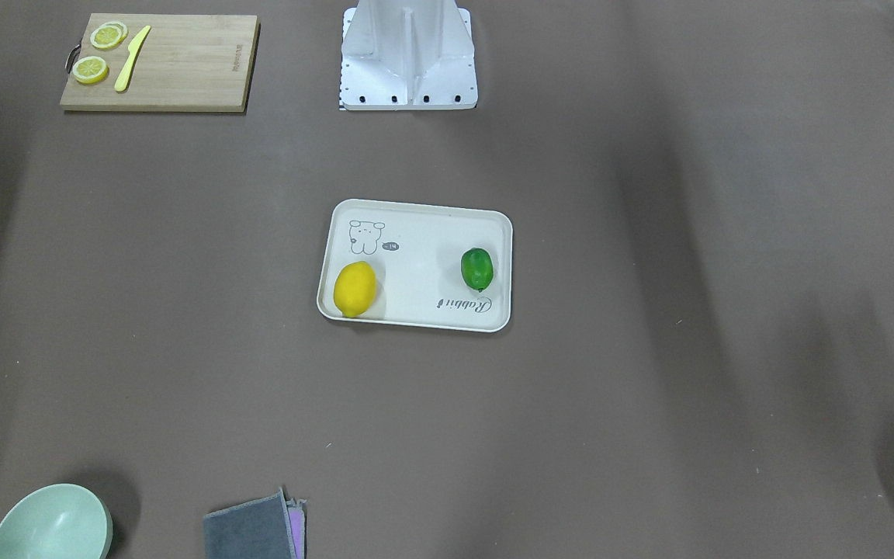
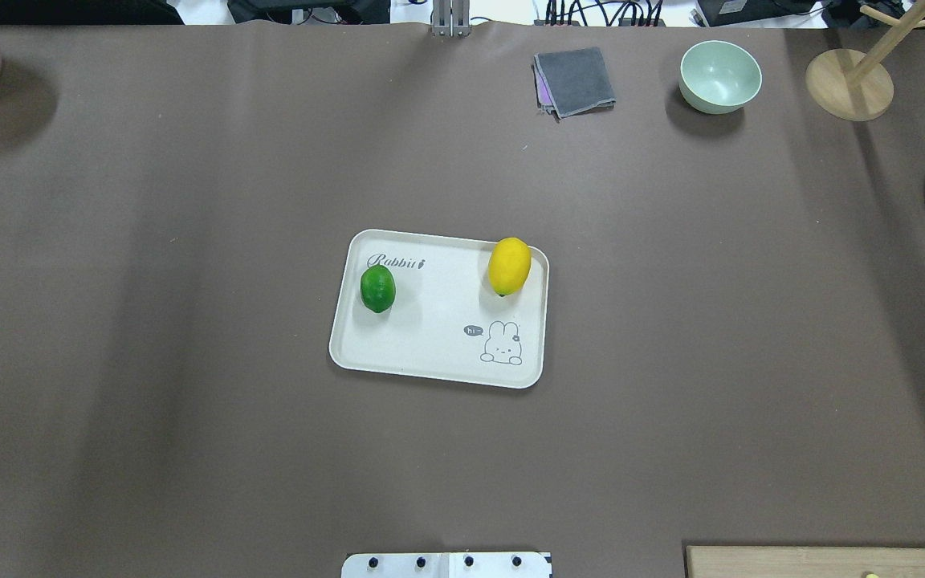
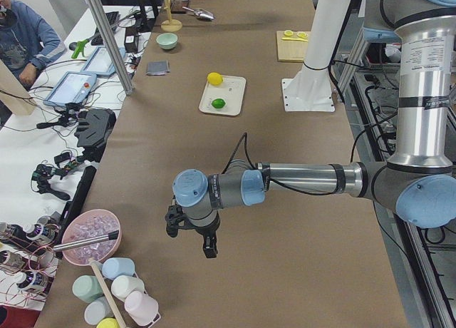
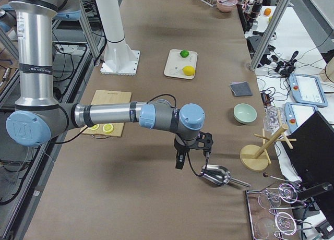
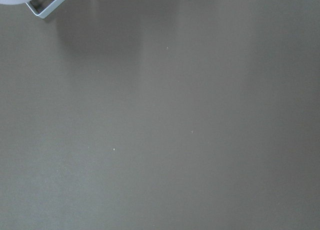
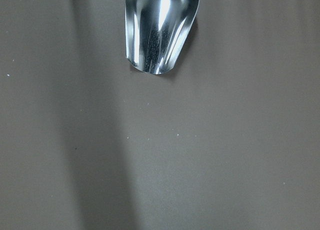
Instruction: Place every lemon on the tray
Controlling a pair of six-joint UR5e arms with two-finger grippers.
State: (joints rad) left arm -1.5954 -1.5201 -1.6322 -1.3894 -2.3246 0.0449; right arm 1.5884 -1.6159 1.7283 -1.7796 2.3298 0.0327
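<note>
The flat cream-white rectangular tray (image 2: 438, 353) with the rabbit drawing lies in the middle of the table, well away from every edge. Both lemons rest on it. The bright yellow oval lemon (image 2: 509, 266) sits in the tray's corner that points to the table's far edge and right end. The glossy green oval lemon (image 2: 377, 288) sits near the tray's left short side, just below the cursive lettering. The two lie well apart.

My left gripper (image 3: 191, 241) hangs over bare brown table near the left end, close to the pink bowl (image 3: 91, 235) of clear pieces. My right gripper (image 4: 192, 159) hangs near the right end, just beside the shiny metal scoop (image 4: 216, 175). Whether either pair of fingers is spread or pressed together, I cannot tell.
</note>
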